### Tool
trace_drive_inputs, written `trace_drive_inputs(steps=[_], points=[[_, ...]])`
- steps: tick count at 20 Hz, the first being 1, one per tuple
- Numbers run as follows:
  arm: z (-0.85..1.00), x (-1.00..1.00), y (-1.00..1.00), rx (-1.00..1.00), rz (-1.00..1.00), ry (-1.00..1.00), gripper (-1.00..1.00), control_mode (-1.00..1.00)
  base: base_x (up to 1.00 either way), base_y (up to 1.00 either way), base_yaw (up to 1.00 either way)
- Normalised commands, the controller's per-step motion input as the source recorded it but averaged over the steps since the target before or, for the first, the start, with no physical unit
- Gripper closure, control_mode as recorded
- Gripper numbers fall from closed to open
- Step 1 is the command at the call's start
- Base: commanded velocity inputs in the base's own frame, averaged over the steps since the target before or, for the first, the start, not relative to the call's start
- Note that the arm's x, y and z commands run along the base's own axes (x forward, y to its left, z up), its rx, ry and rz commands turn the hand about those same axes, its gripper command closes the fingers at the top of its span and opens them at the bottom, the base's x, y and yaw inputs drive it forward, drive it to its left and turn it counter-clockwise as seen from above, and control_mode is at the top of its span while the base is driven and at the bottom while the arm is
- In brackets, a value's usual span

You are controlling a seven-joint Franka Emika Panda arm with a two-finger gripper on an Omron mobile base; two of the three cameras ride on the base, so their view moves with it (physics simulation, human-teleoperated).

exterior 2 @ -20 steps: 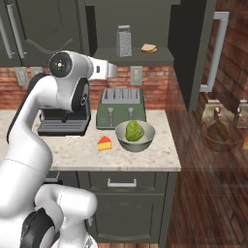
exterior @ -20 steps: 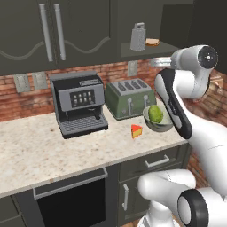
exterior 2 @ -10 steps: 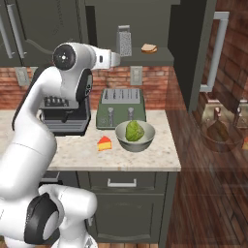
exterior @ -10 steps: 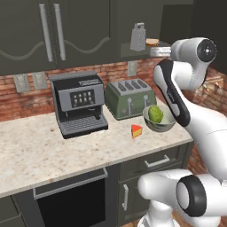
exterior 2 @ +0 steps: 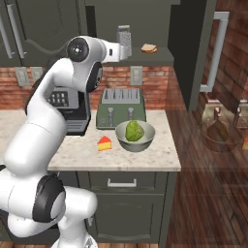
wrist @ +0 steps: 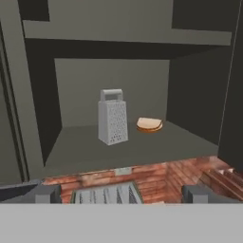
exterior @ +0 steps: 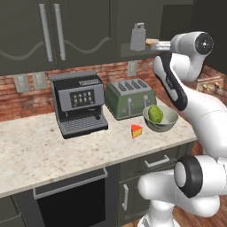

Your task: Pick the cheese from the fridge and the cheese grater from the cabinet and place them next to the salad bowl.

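The grey metal cheese grater [wrist: 112, 117] stands upright on the shelf of the open cabinet [wrist: 123, 147], also seen as the cheese grater [exterior: 138, 37] [exterior 2: 125, 38]. My gripper [wrist: 121, 194] is open and empty. It is level with the shelf and short of the grater, out over the toaster. The gripper [exterior: 156, 44] [exterior 2: 120, 50] points into the cabinet. The orange cheese [exterior: 136, 131] [exterior 2: 104, 143] lies on the counter just left of the salad bowl [exterior: 170, 121] [exterior 2: 147, 137]. The fridge [exterior 2: 189, 58] stands dark at the right.
A flat tan bread piece [wrist: 149, 125] lies on the shelf right of the grater. Below it, a green toaster [exterior: 129, 98] and a coffee machine [exterior: 79, 102] stand against the brick wall. Closed cabinet doors with silver handles [exterior: 53, 31] hang at left.
The arm has lifted the hand from in front of the brick wall up to the level of the cabinet shelf, closer to the grater. The jaws have stayed open.
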Motion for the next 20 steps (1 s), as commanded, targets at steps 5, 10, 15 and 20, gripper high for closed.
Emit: trace_drive_inputs(steps=[5, 10, 15, 20], points=[[0.08, 0.31, 0.0, 0.0, 0.0, 0.01, -1.0, -1.0, 0.0, 0.0, 0.0], [0.0, 0.36, 0.0, 0.0, 0.0, 0.03, -1.0, -1.0, 0.0, 0.0, 0.0], [0.0, 0.2, 0.0, 0.0, 0.06, 0.0, -1.0, -1.0, 0.0, 0.0, 0.0], [0.0, 0.13, -0.01, 0.0, 0.12, 0.0, -1.0, -1.0, 0.0, 0.0, 0.0]])
